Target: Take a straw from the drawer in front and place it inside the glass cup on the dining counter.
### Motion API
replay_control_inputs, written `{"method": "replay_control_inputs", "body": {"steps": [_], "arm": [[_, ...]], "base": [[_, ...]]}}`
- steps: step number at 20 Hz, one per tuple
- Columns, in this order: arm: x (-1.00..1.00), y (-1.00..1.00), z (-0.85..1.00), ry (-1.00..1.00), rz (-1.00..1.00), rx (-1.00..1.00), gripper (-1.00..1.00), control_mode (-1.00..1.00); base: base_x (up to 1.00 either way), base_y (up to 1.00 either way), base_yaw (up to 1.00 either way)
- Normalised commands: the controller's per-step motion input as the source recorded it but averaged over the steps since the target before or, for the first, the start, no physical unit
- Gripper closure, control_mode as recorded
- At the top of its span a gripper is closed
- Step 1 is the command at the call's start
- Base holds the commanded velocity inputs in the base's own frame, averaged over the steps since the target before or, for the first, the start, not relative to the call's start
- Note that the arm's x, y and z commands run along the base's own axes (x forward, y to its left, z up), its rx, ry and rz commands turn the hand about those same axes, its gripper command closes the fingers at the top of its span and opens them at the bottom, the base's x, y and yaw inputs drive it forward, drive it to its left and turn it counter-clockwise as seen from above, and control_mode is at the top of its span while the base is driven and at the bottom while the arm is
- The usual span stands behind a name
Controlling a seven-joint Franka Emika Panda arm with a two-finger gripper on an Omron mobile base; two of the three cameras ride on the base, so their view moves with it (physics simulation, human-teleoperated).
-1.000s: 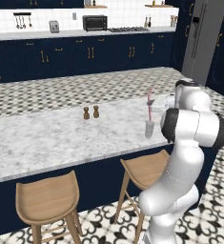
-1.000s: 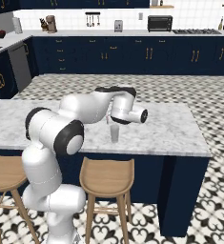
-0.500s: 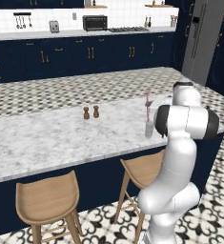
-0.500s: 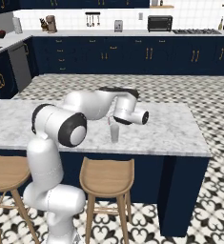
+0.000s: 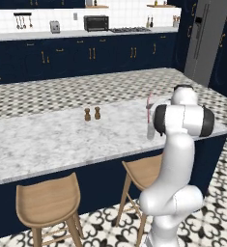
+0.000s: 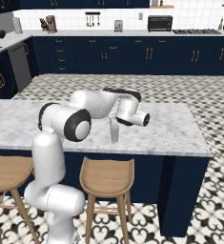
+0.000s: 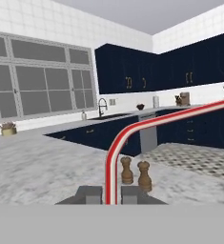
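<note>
- I see the long white-grey marble dining counter (image 5: pixel 62 140) in a navy kitchen
- My two-finger claw (image 7: pixel 111 194) is clamped on the thin pinkish-red bent straw (image 7: pixel 114 157), standing in the clear glass cup (image 6: pixel 114 132)

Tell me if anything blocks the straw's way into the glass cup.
Nothing visible does. The gripper is shut on the straw, which stands upright at the glass cup; whether its lower end is already inside I cannot tell. The two shakers stand well off to the side.

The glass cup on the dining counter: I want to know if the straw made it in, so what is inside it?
The straw stands in the glass cup, its top rising above the rim. The gripper is shut on it. How deep its lower end reaches cannot be told.
</note>
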Motion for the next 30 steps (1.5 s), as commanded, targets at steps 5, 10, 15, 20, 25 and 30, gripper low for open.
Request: {"method": "replay_control_inputs", "body": {"steps": [5, 10, 15, 20, 25, 30], "arm": [[0.19, -0.15, -0.04, 0.0, 0.0, 0.05, 1.0, -1.0], [0.21, -0.1, -0.12, 0.0, 0.0, 0.02, 1.0, -1.0], [0.12, -0.05, -0.18, 0.0, 0.0, 0.0, 1.0, -1.0], [-0.24, -0.12, -0.11, 0.0, 0.0, 0.0, 1.0, -1.0], [-0.07, 0.0, 0.0, 0.0, 0.0, 0.01, 1.0, -1.0], [0.03, 0.0, 0.05, 0.0, 0.0, 0.04, 1.0, -1.0]], "base": [[0.0, 0.0, 0.0], [0.0, 0.0, 0.0], [0.0, 0.0, 0.0], [0.0, 0.0, 0.0], [0.0, 0.0, 0.0], [0.0, 0.0, 0.0]]}}
